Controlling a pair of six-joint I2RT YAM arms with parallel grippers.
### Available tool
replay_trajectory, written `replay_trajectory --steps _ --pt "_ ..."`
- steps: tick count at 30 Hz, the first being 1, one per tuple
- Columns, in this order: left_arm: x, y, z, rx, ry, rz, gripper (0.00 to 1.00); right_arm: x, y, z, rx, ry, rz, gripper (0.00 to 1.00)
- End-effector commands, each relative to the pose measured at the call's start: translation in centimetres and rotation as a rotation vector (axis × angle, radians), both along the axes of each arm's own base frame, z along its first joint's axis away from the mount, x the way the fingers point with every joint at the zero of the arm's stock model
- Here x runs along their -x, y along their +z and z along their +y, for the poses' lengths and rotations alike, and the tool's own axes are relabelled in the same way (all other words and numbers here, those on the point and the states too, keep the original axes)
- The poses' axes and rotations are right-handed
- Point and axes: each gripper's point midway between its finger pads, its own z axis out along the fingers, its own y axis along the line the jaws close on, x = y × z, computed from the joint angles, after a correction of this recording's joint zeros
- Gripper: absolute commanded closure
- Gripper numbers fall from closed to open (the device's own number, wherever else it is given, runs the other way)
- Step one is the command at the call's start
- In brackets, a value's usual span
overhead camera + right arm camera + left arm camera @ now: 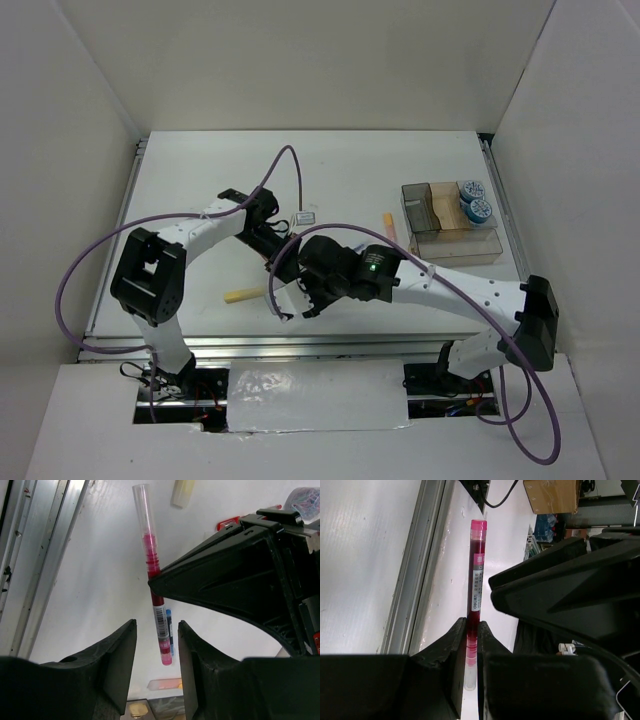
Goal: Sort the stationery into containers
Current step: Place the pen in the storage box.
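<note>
Surface: white table (200,180), matte, inside an enclosure of white walls (300,60). An aluminium rail (405,605) runs along the table edge. The left wrist view shows a cardboard box (552,495) beyond the far end of the table.

Container (420,215): clear, brownish, at the far right of the table. Two tape rolls (470,190) sit in its far right compartment.

Loose items: yellow highlighter (245,295) lies near the front edge, left of centre. Orange highlighter (388,225) lies just left of the container. Blue pen (170,630) lies flat on the table, seen behind the red pen (477,580).

Left gripper (472,630): jaws clamped on the red pen near its clear end. The pen is off the table and lies crosswise to the fingers, pink capped end farthest from them.

Right gripper (156,625): jaws apart. Both arms meet over the table centre, grippers facing each other. In the right wrist view the pen's pink capped end shows inside the gap between the two fingers and touches neither. Whether it sits level with the pads or above them, cannot tell. The black body of the left gripper fills the right side of that view.
</note>
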Motion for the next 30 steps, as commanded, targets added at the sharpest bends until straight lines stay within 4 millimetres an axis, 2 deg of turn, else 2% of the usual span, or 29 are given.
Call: replay_trajectory --steps 1,16,18,21,22,23,24,25,26,28,29,30 --pt "0.3 0.6 -0.4 0.031 0.004 0.061 1.0 -0.3 2.2 2.1 -0.07 0.031 -0.044 0.55" --pt "0.3 0.5 -0.4 0.025 0.008 0.076 1.0 -0.6 0.9 3.0 -0.036 0.047 -0.061 0.59" --pt "0.3 0.4 -0.4 0.024 0.008 0.078 1.0 -0.7 0.8 3.1 -0.036 0.045 -0.061 0.63" --pt "0.3 0.5 -0.4 0.031 0.004 0.064 0.98 -1.0 0.7 2.7 -0.026 0.034 -0.056 0.77" --pt "0.3 0.5 -0.4 0.041 -0.004 0.047 0.9 -1.0 0.8 2.5 -0.029 0.029 -0.054 0.84" --pt "0.4 0.5 -0.3 0.047 -0.008 0.039 0.82 -1.1 0.8 2.2 -0.027 0.024 -0.053 0.87" --pt "0.3 0.6 -0.3 0.055 -0.007 0.022 0.64 -1.4 0.5 1.6 -0.021 0.01 -0.052 0.92" --pt "0.3 0.7 -0.3 0.052 -0.001 0.025 0.53 -1.7 0.9 1.0 -0.031 -0.002 -0.059 0.94" --pt "0.3 0.4 -0.1 0.046 0.004 0.02 0.46 -1.9 0.5 0.3 -0.019 -0.014 -0.062 0.95" --pt "0.0 0.3 0.4 0.038 0.025 0.0 0.13 -3.1 1.1 -1.7 -0.032 -0.062 -0.08 0.96" --pt "-0.4 0.2 0.7 0.029 0.045 -0.023 0.09 -3.2 0.6 -2.8 -0.02 -0.074 -0.077 0.96" --pt "-0.8 0.0 0.9 0.025 0.062 -0.033 0.01 -4.4 1.3 -4.7 -0.037 -0.119 -0.094 0.97"
